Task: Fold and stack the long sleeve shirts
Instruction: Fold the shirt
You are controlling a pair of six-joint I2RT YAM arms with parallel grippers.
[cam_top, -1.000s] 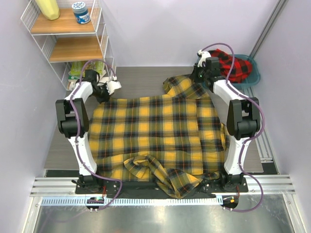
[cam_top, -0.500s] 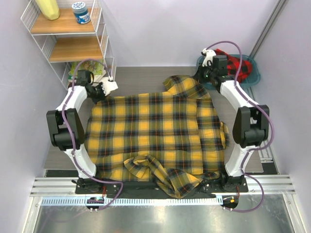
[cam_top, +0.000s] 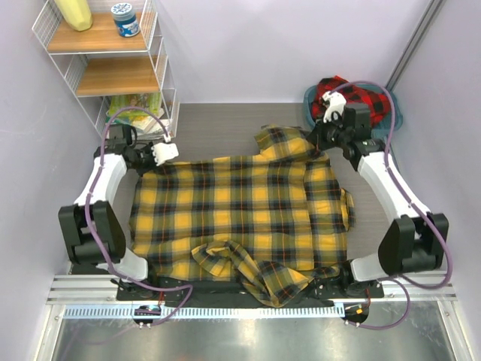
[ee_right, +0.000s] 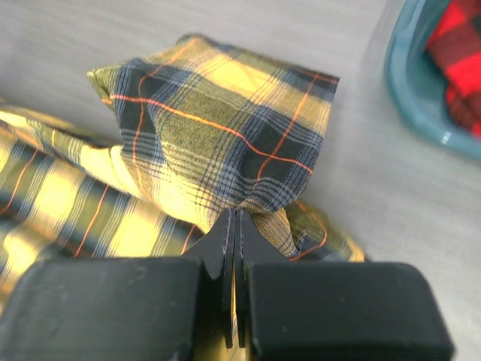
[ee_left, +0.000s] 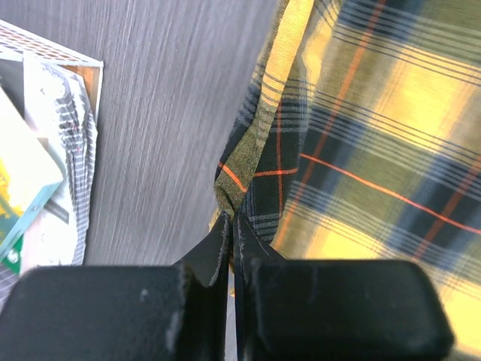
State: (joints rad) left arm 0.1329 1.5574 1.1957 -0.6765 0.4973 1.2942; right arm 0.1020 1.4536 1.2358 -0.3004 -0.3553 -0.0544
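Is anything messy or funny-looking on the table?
Yes. The yellow shirt lies mostly flat, but its near part is scrunched into a wrinkly lump that spills past the near edge of the table. The red shirt sits crumpled in the teal basin at the far right, not folded yet.

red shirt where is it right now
Top view, far right corner: the red shirt sits bunched in the teal basin, just beyond the right end effector.

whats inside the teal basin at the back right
A bunched red-and-black plaid shirt fills the teal basin. Anything under the shirt is covered, and the right arm hides part of the basin.
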